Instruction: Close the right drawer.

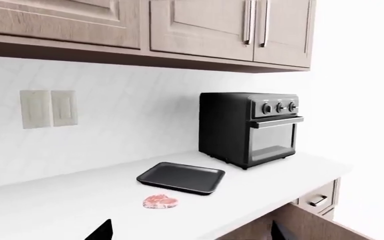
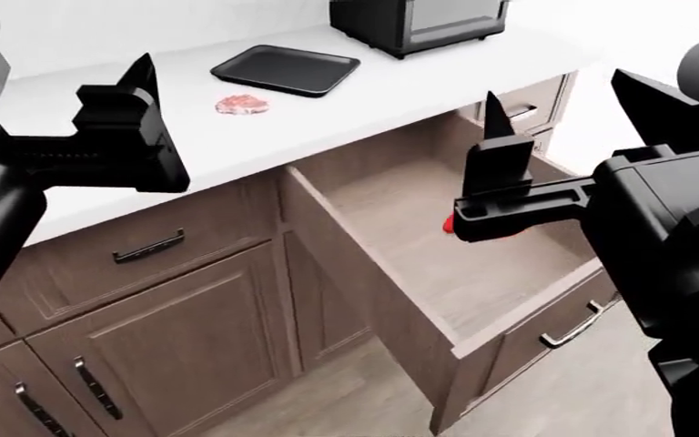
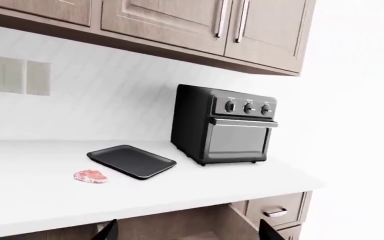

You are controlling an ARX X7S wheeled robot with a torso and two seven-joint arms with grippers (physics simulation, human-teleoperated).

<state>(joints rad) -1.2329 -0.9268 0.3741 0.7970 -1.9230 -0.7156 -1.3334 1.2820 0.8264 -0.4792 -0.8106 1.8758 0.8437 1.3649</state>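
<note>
The right drawer stands pulled far out from under the white counter. Its brown wooden box is open to view, and a slim bar handle sits on its front panel. A small red object lies inside, partly hidden behind my right arm. My right gripper hovers above the drawer's inside, open and empty. My left gripper is held over the counter's front edge to the left, also open and empty. The drawer's inside shows between the right fingers in the right wrist view.
On the counter are a black tray, a pink piece of meat and a black toaster oven. A narrow drawer front lies right of the open drawer, another left of it, above cabinet doors.
</note>
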